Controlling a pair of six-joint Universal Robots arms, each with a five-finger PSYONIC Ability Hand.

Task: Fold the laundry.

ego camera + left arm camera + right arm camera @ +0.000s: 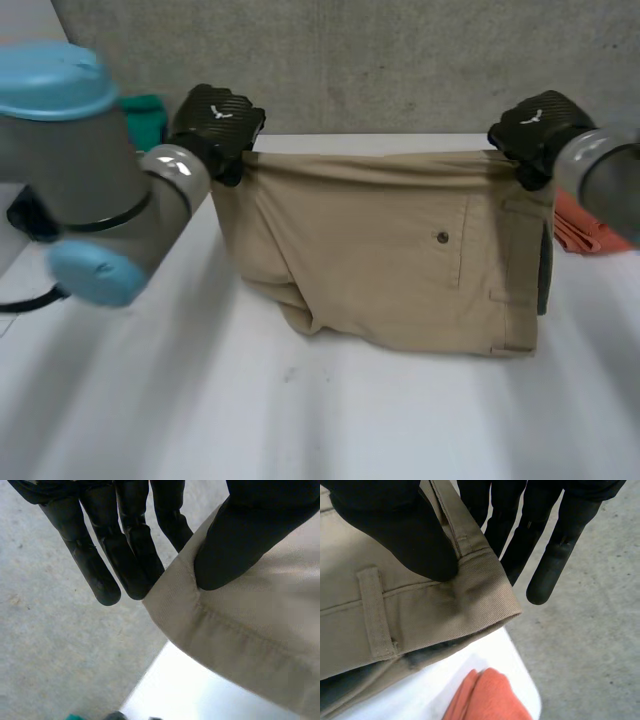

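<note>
A pair of tan shorts (390, 250) hangs stretched between my two hands over the far part of the white table (300, 410), its lower edge resting on the tabletop. My left hand (215, 125) pinches the far left corner, thumb pressing the hem of the shorts (240, 630) against straight fingers (100, 575). My right hand (535, 130) pinches the waistband corner at the far right; its thumb (410, 540) presses the tan cloth (420, 605) beside a belt loop (375, 612) against the fingers behind it. A back pocket button (442, 237) faces me.
An orange folded cloth (590, 230) lies on the table to the right of the shorts, also under my right hand as orange cloth (487, 697). A teal item (150, 115) sits behind my left arm (90, 190). A grey floor lies beyond the table's far edge.
</note>
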